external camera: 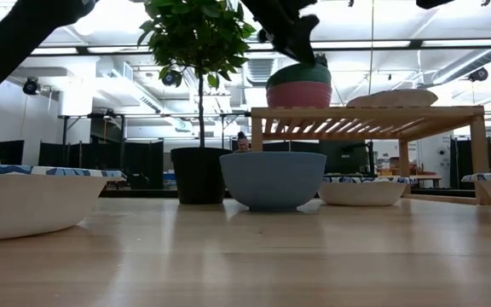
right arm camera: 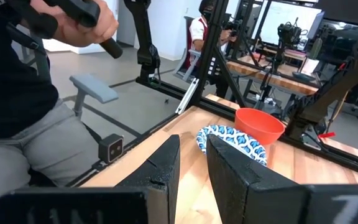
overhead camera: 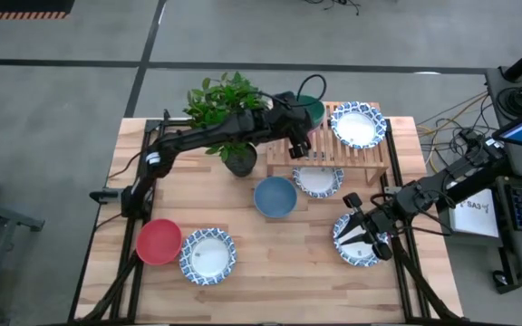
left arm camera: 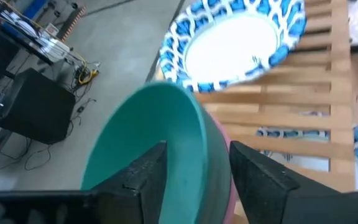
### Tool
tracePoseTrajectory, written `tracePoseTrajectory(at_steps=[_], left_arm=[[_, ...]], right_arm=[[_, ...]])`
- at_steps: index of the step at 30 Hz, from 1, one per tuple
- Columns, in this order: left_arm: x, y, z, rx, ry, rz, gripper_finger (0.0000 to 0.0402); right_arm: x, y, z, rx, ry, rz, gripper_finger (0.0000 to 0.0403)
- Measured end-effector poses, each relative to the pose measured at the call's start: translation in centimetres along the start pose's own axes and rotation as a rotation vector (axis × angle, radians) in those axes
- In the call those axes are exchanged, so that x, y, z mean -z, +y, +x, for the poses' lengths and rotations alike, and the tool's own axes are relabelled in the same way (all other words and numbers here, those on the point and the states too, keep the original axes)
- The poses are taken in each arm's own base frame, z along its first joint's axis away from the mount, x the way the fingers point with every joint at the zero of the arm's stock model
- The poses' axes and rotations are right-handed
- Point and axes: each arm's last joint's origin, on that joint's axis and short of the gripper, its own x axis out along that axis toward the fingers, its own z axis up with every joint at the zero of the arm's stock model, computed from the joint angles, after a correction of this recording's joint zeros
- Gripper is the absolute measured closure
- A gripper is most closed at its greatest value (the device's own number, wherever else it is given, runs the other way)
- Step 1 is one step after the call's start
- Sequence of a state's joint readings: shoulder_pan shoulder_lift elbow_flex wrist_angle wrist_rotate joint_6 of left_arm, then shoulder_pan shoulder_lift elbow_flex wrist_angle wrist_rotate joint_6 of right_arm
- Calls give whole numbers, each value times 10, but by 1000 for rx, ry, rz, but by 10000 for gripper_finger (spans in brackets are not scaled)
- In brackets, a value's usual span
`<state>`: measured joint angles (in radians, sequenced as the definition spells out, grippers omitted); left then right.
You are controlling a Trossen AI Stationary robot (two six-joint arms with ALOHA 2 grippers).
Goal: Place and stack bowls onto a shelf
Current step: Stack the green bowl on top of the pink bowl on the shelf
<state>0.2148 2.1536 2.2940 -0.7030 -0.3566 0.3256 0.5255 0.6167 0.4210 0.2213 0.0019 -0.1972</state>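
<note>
A dark green bowl [overhead camera: 313,110] sits nested in a pink bowl [external camera: 299,94] on the left end of the slatted shelf [overhead camera: 374,159]. A white, blue-rimmed bowl [overhead camera: 358,124] rests on the shelf's right part. My left gripper [left arm camera: 199,171] is open just above the stack. One finger is inside the green bowl's near wall [left arm camera: 199,134] and one outside it; I see no touch. My right gripper [overhead camera: 362,226] is nearly closed and empty over another patterned bowl [overhead camera: 359,246] at the table's right.
On the tabletop stand a blue bowl [overhead camera: 275,196], a patterned bowl [overhead camera: 318,180] by the shelf's near side, a red bowl [overhead camera: 159,241] and a patterned bowl [overhead camera: 208,255] near the front left. A potted plant [overhead camera: 240,160] stands left of the shelf. A seated person [right arm camera: 36,124] is beyond the table.
</note>
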Motion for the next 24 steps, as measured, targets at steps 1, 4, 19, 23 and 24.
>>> tracePoseTrajectory(at_steps=[1, 4, 19, 23, 24], left_arm=[[-3, 1, -3, -1, -9, -1, 242], [-12, 4, -15, -4, -38, -6, 238], [-7, 0, 1, -10, -30, -92, 262], [-4, -3, 6, -4, -15, -93, 271], [-3, -4, 8, -3, -9, -94, 273]], right_arm=[[0, 0, 0, 0, 0, 3, 335], [0, 0, 0, -1, 2, 3, 335], [1, 0, 0, -1, 6, 17, 335], [1, 0, 0, -1, 6, 17, 335], [1, 0, 0, -1, 6, 17, 335]])
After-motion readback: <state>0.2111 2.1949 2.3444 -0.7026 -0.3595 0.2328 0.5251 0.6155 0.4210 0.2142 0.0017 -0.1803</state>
